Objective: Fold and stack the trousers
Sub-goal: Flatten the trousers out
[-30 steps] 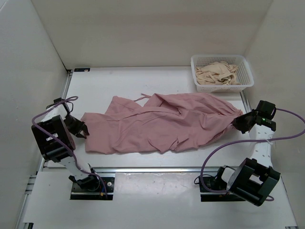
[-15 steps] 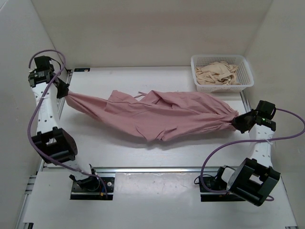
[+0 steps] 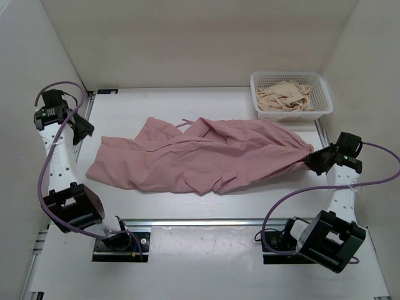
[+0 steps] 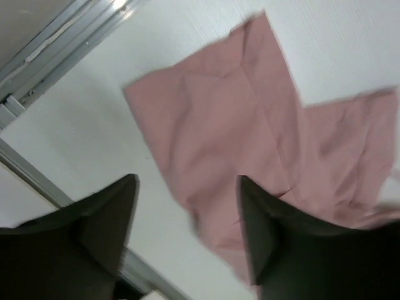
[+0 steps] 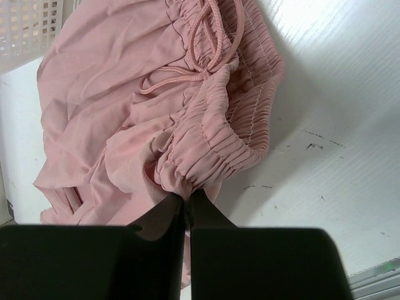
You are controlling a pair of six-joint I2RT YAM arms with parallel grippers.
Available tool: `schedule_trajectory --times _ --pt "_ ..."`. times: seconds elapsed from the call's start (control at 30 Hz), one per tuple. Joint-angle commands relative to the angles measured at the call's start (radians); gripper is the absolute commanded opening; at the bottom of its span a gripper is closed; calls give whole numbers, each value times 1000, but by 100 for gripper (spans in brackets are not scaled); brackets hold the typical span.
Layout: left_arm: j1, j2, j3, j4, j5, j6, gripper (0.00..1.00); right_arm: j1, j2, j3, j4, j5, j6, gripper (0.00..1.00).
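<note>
Where the trousers (image 3: 200,159) lie: crumpled flat across the middle of the table (image 3: 156,106), running left to right, legs to the left, waist to the right.
left end effector (image 3: 80,130): fingers spread wide, nothing between them.
left end effector vs trousers: at the far-left edge of the table, apart from the cloth. The leg hem sits just right and near of it. Its wrist view looks down on that hem corner past both fingers.
right end effector (image 3: 310,164): fingers pressed together, pinching the gathered elastic waistband at the right end of the trousers.
drawstring (image 5: 194,69): loose on the waistband, just beyond the pinch.
basket (image 3: 294,114): far-right corner of the table, just far of the waist end, holds a beige garment (image 3: 284,95).
</note>
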Motion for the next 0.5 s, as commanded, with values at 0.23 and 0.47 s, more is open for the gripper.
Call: schedule_trajectory --times 0.23,0.47 --pt "-6 -37 -471 153 186 -47 59 1 -20 -23 -5 3 -30 0" --pt "3 89 -545 264 82 -130 68 1 -29 -23 -5 -6 -30 0"
